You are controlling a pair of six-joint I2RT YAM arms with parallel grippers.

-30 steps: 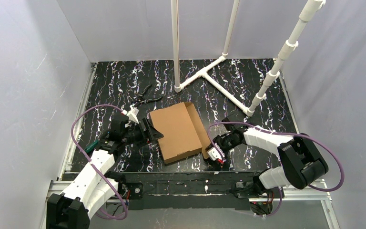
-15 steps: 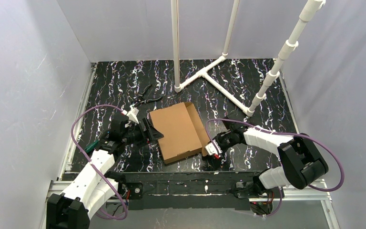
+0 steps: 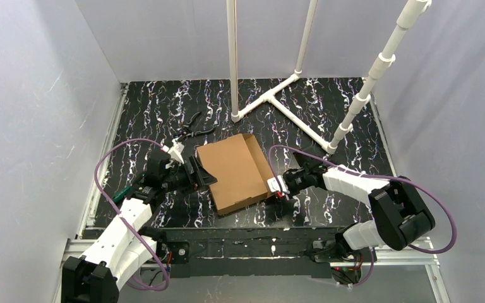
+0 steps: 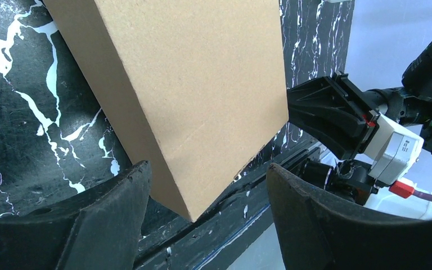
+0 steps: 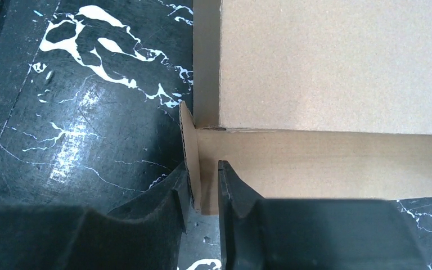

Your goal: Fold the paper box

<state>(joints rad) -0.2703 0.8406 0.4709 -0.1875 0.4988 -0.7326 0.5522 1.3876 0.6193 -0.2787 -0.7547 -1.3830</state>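
Note:
The paper box lies flat and shallow on the black marbled table, its lid down and a long side flap along its right edge. My left gripper stands open at the box's left edge. In the left wrist view the box's near corner sits ahead of that open gripper, touching neither finger. My right gripper is at the box's near right corner. In the right wrist view the narrow jaws of this gripper straddle the small upright end tab of the side flap, with a thin gap on one side.
Black pliers lie behind the box on the left. A white pipe frame stands at the back, with a slanted pipe on the right. The black front rail runs close to the box's near edge.
My right gripper has moved up and left from beside the box's near right corner onto the flap's end tab, and its jaws have narrowed. The left arm has stayed put.

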